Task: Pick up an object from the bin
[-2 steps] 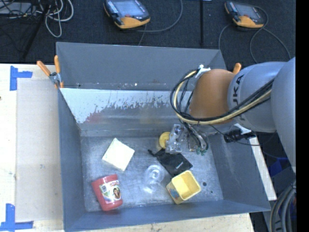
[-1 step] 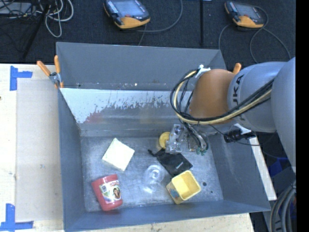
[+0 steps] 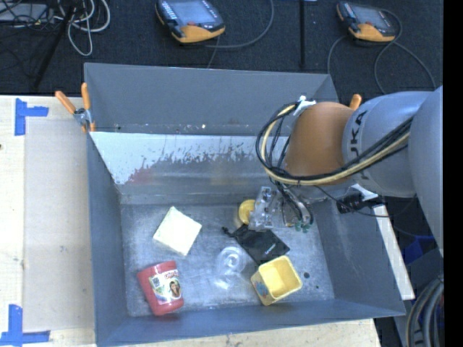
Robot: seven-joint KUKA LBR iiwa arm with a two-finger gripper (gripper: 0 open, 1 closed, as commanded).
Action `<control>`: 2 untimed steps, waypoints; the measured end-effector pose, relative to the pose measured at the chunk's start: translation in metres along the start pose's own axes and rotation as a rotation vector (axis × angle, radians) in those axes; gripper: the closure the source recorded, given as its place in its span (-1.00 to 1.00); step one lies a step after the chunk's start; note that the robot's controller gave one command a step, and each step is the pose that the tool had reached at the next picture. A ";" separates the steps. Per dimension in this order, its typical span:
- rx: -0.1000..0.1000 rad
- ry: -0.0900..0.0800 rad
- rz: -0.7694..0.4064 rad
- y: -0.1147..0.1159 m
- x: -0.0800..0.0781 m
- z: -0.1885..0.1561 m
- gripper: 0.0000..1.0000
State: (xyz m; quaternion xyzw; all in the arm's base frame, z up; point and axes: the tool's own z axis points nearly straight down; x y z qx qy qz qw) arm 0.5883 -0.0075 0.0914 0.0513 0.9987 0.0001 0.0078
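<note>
Toward the left of the grey metal bin (image 3: pixel 181 114) is a red plastic cup (image 3: pixel 163 288); its picture label is unreadable. Further right, the gripper (image 3: pixel 275 212) hangs low over a flat black piece (image 3: pixel 264 246); whether it is open or closed, I cannot tell. I judge this to be the approach: next it must descend and close. The grey arm (image 3: pixel 391 143) shows the letters "KU".

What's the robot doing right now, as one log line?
gripper: down in grey metal bin | nearest: small yellow round object, flat black object
</note>
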 end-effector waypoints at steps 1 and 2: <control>0.001 0.012 -0.001 0.000 0.002 -0.013 1.00; 0.001 0.017 -0.001 0.000 0.002 -0.024 1.00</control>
